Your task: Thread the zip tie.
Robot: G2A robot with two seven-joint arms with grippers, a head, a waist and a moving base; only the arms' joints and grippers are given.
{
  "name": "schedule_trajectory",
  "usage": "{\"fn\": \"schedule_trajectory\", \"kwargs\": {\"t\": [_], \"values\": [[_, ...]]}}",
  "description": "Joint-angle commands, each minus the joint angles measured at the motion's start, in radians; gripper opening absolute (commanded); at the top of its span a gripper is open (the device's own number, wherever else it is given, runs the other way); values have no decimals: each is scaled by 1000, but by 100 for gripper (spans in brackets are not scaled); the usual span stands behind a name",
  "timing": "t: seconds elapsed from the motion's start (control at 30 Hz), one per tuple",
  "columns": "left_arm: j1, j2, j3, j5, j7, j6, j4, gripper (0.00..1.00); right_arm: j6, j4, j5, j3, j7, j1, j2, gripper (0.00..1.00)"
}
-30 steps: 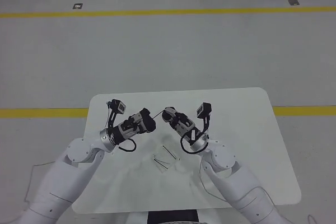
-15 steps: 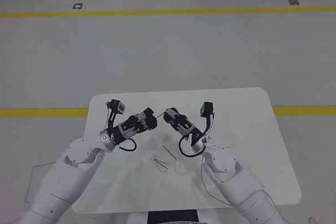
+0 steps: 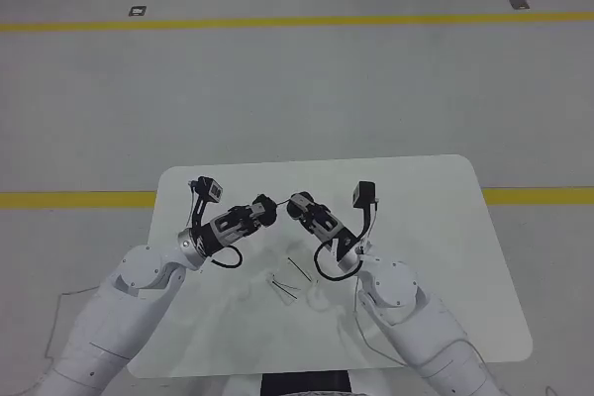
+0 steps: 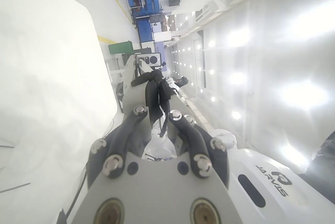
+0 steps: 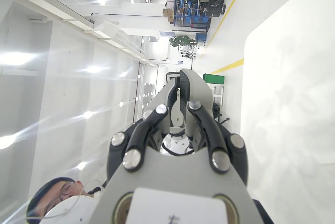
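Above the middle of the white table (image 3: 426, 198), my two grippers face each other tip to tip. A thin dark zip tie (image 3: 276, 204) spans the short gap between them. My left gripper (image 3: 263, 207) is shut on one end of it; in its wrist view the fingers (image 4: 146, 94) close together around a black piece at the tips. My right gripper (image 3: 297, 205) is shut on the other end, and its pads (image 5: 185, 89) are pressed together. The tie itself is hidden between those pads.
Several spare zip ties (image 3: 289, 278) lie loose on the table just in front of the grippers. The table's right half and far edge (image 3: 317, 161) have free room. Yellow floor lines run behind the table.
The two grippers have drawn a little closer together; the right one shifted slightly toward the left one. The left one has closed; the right one stays shut.
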Motion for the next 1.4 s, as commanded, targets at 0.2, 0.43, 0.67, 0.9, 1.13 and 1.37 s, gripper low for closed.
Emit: {"fn": "schedule_trajectory", "kwargs": {"t": [0.2,0.43,0.67,0.9,1.13,1.37], "values": [[2,-1,-2,7,2,11,-1,6,-13,-6,-23,3,9,-3,-2,0],[3,-3,-1,11,2,17,3,4,-11,-6,-48,-4,19,-3,-5,0],[1,-5,-1,13,1,19,8,6,-12,-5,-63,-7,23,-3,-8,0],[-3,-7,2,16,0,21,13,11,-19,-2,-68,-10,30,-3,-11,0],[-9,-9,3,15,-2,20,23,7,-21,4,-76,-15,39,1,-15,0],[-15,-12,7,16,-3,20,30,8,-24,10,-81,-17,47,6,-18,0]]}}
